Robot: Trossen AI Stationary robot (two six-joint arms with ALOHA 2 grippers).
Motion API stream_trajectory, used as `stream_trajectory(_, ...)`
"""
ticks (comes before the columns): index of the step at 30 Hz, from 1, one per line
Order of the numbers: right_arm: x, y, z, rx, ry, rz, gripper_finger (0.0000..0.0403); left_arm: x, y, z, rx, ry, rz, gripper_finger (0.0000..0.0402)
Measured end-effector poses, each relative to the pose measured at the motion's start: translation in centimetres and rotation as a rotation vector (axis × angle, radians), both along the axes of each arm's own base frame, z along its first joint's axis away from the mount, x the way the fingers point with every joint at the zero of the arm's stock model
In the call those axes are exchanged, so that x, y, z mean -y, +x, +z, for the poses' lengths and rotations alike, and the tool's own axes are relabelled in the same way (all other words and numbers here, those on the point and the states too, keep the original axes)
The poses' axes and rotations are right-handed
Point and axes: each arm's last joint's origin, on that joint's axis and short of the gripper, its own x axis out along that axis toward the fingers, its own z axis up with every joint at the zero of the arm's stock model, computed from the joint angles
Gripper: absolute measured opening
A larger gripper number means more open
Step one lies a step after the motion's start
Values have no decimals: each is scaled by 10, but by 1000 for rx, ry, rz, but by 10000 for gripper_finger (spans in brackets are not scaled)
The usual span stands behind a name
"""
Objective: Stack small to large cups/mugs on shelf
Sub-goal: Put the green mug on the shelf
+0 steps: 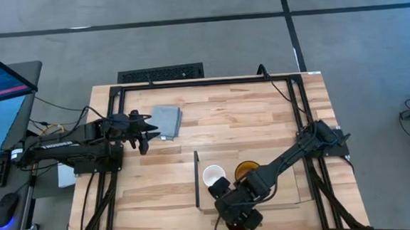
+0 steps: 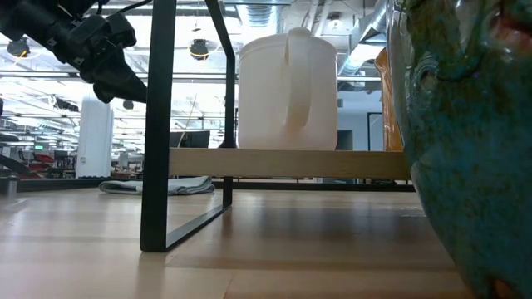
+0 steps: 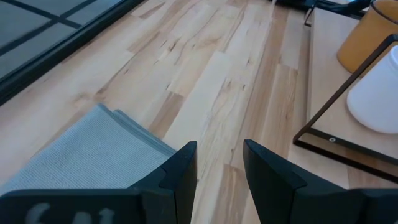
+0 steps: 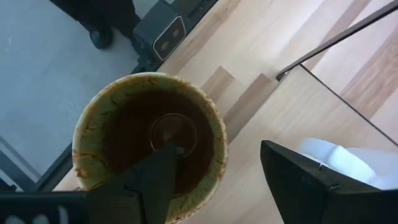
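Grey concrete floor surrounds the light-wood table (image 1: 248, 119), which has a black frame running along its edges. At the left edge the left arm waits, its left gripper (image 1: 145, 134) held above the tabletop with the fingers (image 3: 182, 171) a small way apart and nothing between them, just beside a grey-blue folded cloth (image 1: 166, 121) that lies toward the far left part of the tabletop.

Toward the near right part of the tabletop lies the shelf (image 1: 288, 185), a flat pale board with a thin dark upright open frame along the short edge that faces the middle of the table. Two mugs stand on it, near that frame: the small white mug (image 1: 213, 176) closest to the frame, and the yellow-amber mug (image 1: 248, 171) just beside it, farther from the frame.

The right arm reaches in from the right edge of the table, and the right gripper (image 1: 238, 216) sits at the near edge, by the near corner of the shelf. Its jaws stand well apart, one finger down inside the third mug (image 4: 149, 140), the other outside its wall, so they straddle the rim without visibly pinching it. That mug has a dark brown inside and a mottled greenish outer wall, and it stands at the very near edge of the tabletop, just off the shelf.
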Motion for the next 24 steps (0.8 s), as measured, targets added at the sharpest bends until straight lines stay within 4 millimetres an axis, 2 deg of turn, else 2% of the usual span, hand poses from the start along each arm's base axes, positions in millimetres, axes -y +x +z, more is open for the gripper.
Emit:
stream_trajectory(2,0,0,-3,-7,-1,-6,255,0,0,0,0,0,-1,121)
stream_trajectory(11,-7,6,-42,-141,-70,-42,255,0,0,0,-2,-1,-2,121)
stream_trajectory(15,-9,9,-43,-131,-46,-79,255,0,0,0,-2,-15,6,121)
stream_trajectory(19,-5,15,-39,-125,6,-197,255,0,0,-1,-9,-24,10,121)
stream_trajectory(24,-2,17,-36,-96,-1,-195,255,0,0,-1,-11,-25,11,121)
